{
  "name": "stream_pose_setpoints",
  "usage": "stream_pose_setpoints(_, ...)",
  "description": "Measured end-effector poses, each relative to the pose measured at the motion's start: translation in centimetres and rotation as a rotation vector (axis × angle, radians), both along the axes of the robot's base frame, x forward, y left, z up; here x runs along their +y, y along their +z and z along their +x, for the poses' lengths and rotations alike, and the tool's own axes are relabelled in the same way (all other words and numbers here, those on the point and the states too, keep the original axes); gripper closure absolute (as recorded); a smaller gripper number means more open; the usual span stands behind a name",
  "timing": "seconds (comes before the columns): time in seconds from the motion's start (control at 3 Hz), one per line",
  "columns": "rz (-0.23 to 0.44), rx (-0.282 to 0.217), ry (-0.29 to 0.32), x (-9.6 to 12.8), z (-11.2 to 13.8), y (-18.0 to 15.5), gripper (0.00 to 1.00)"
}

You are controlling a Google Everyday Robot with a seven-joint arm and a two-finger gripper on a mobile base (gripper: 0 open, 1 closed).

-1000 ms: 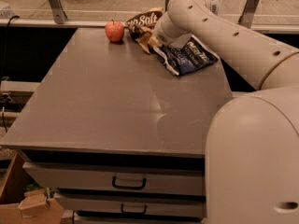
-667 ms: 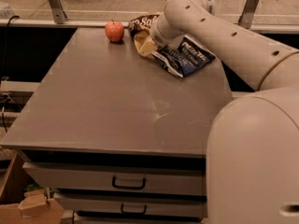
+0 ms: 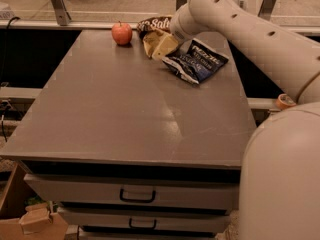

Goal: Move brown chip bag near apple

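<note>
At the table's far edge, we see the gripper still on the brown bag near the apple; its grip we cannot tell.

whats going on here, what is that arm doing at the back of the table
A one-armed robot is working at the far edge of a grey table. Its arm reaches across, and its hand is at the brown chip bag, which lies crumpled just right of the apple in this view, with a small gap between them. A dark blue chip bag lies on the brown bag's other side. The wrist hides most of the hand, so I can't tell whether it is holding the bag.
</note>
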State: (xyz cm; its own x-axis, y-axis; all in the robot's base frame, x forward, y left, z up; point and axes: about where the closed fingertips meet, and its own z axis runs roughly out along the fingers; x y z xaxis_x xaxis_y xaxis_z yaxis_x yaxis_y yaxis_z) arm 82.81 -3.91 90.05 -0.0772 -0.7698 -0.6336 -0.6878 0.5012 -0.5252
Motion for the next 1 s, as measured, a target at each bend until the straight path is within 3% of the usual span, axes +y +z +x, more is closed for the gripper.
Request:
stream_pose_setpoints(0.33, 0.074, -0.121, 0.019, -4.2, -1.9, 7.6, 0.00)
stream_pose_setpoints(0.67, 0.196, -0.269, 0.072, -8.3, -6.3, 16.7, 0.00)
stream_pose_setpoints(1.0, 0.235, -0.442, 0.115, -12.6, -12.5, 24.9, 0.00)
